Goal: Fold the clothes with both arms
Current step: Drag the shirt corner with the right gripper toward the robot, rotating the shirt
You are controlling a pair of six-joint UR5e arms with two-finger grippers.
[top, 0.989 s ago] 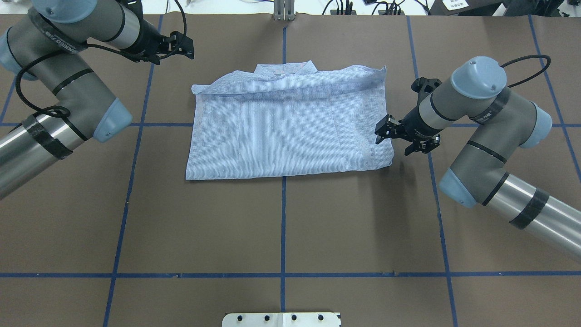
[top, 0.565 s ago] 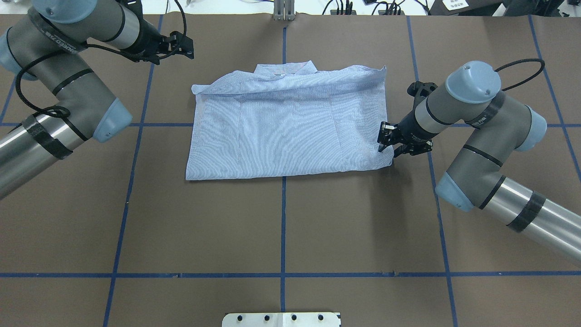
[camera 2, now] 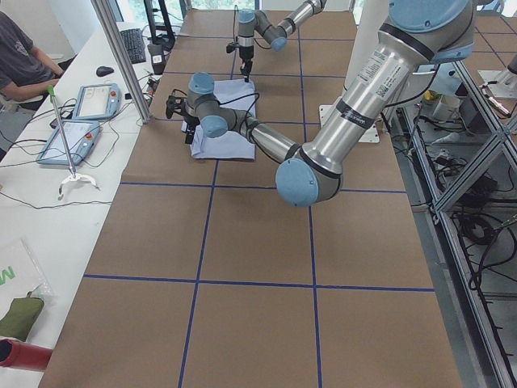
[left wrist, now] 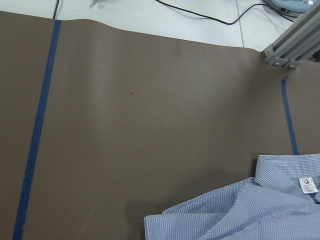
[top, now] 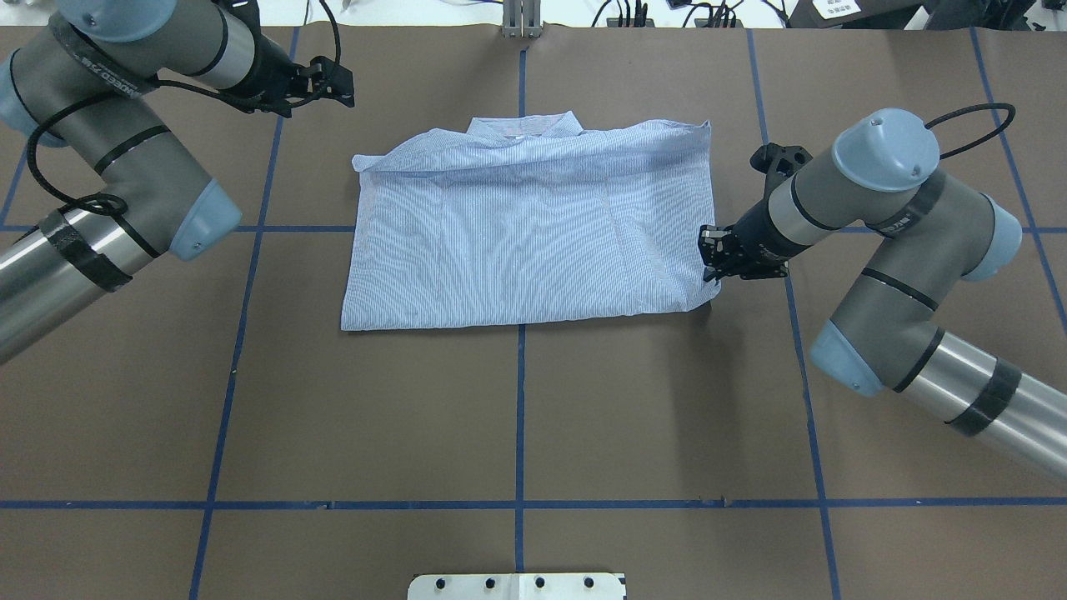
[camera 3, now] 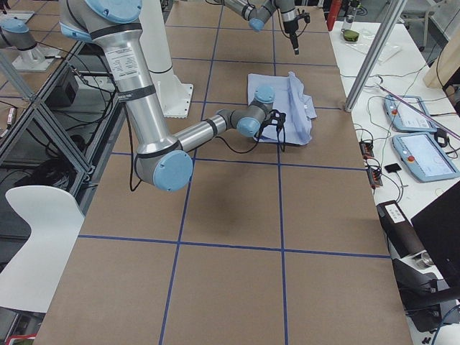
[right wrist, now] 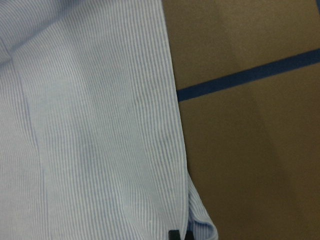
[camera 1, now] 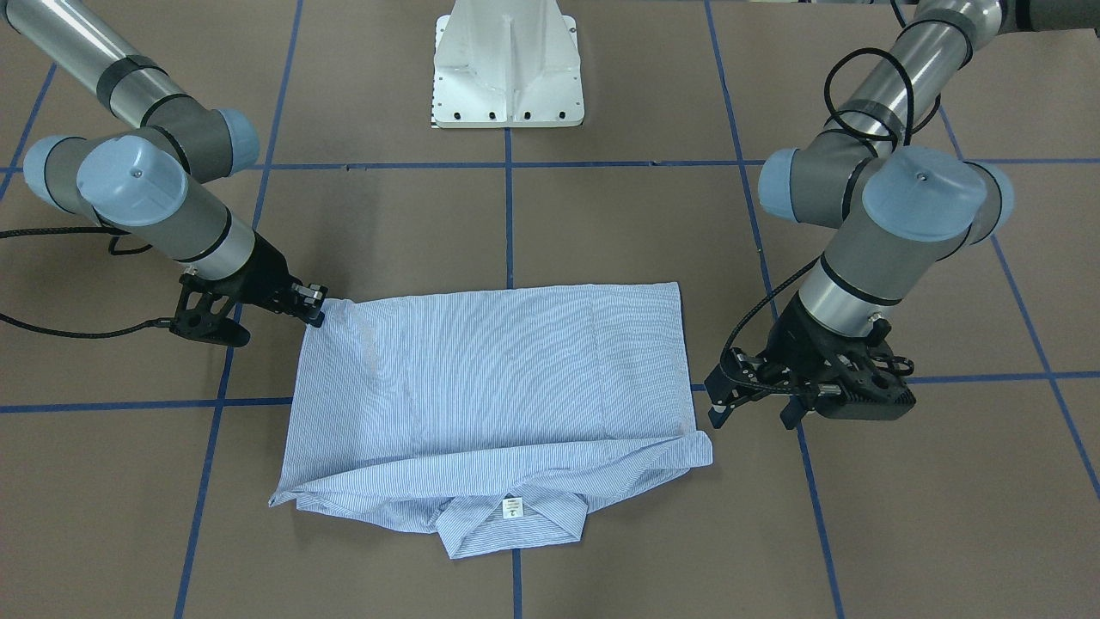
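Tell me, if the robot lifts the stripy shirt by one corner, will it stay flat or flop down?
Probably floppy: the shirt lies in soft folds near its collar, so it would likely sag. Its layers lie almost flat, so probably thin and light. Pushed, it would likely bunch, like the curled corner at the right gripper.

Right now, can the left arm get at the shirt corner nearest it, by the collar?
Probably yes. The left pincer hangs open close beside that corner of the shirt, with nothing between them but brown table cover.
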